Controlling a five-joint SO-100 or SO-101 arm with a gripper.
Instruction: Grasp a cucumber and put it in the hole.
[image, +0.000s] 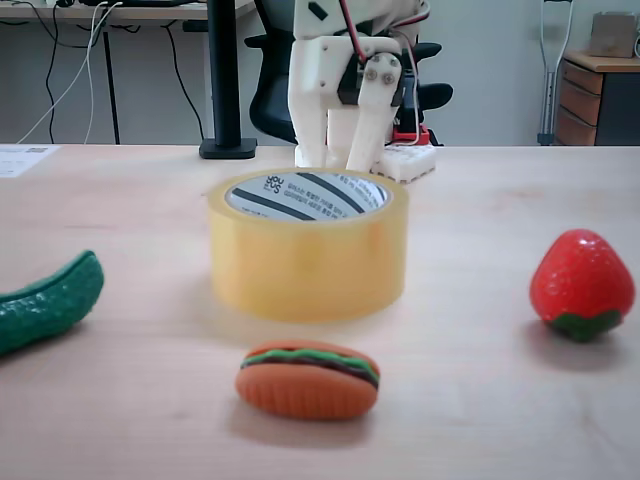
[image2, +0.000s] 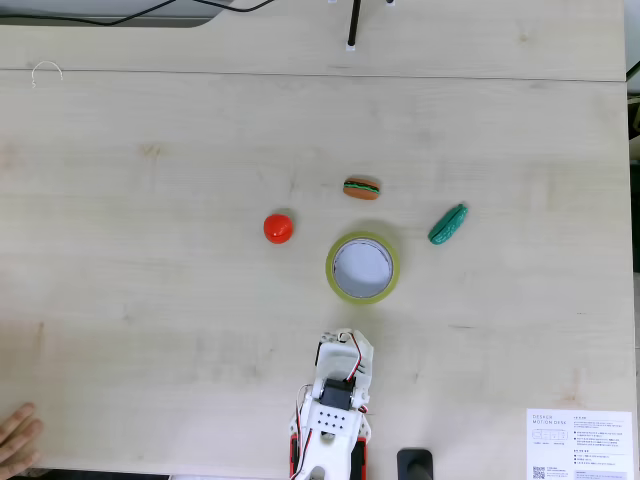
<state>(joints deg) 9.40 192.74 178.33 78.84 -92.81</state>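
Observation:
The dark green bumpy cucumber (image: 45, 300) lies on the wooden table at the left edge of a fixed view, and right of the roll in the view from above (image2: 448, 224). The yellowish tape roll (image: 308, 262) stands flat mid-table, its ring (image2: 334, 270) around an empty hole lined by the white striped core (image: 300, 195). My gripper (image: 338, 160) hangs behind the roll, pointing down, fingers close together and holding nothing. From above, the gripper (image2: 347, 338) sits just below the roll, well apart from the cucumber.
A toy burger (image: 308, 378) lies in front of the roll, and a red strawberry (image: 582, 285) sits at the right. From above, a hand (image2: 15, 435) rests at the bottom left corner and a printed sheet (image2: 580, 445) at the bottom right.

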